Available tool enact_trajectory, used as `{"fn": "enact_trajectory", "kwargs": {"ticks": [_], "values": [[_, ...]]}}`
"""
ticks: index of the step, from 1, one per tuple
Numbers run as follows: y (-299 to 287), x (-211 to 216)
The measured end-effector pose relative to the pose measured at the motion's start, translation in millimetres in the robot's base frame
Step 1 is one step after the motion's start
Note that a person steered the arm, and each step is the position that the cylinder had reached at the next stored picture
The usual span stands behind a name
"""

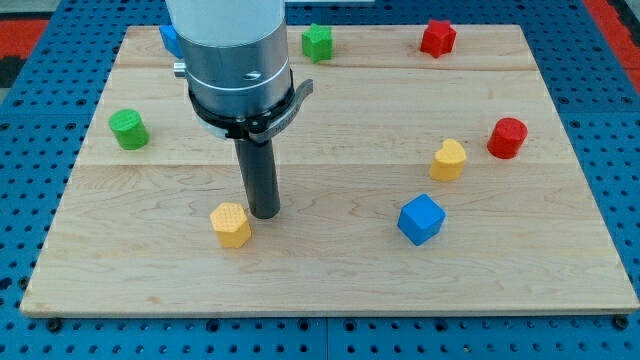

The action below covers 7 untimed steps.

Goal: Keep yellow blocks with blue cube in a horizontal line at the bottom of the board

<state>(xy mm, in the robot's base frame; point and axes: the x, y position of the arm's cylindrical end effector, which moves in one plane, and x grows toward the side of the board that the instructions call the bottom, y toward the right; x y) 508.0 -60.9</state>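
Note:
My tip [263,213] rests on the wooden board [330,280], just to the upper right of a yellow hexagonal block [231,224], close to it or touching. A blue cube [421,219] sits right of centre in the lower half. A second yellow block [448,159], heart-like in shape, lies just above and right of the blue cube. The arm's grey body hides part of the board's top left.
A green cylinder [129,129] sits at the left. A green block [317,41] and a red star-like block [437,38] lie along the top edge. A red cylinder [507,137] sits at the right. A blue block [169,40] peeks out behind the arm.

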Motion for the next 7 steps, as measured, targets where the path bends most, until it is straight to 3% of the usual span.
{"fn": "enact_trajectory", "kwargs": {"ticks": [1,5,6,7], "values": [[47,-22],[247,-18],[218,-16],[201,15]]}}
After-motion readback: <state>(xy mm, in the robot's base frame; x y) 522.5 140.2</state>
